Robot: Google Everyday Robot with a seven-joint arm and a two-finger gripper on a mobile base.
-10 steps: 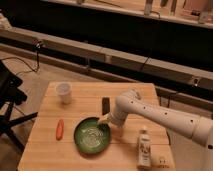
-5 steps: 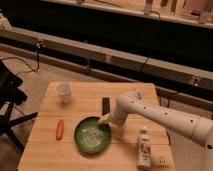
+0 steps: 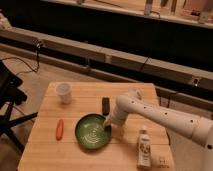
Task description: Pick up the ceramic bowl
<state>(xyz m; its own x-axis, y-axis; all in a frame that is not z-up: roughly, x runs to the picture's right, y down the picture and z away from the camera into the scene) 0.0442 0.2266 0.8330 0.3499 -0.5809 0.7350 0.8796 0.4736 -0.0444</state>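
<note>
At ceramic bowl's right rim: end effector.

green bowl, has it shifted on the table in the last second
Yes. The green bowl has shifted slightly toward the back, between the carrot and the white bottle, with the gripper still at its right rim.
</note>
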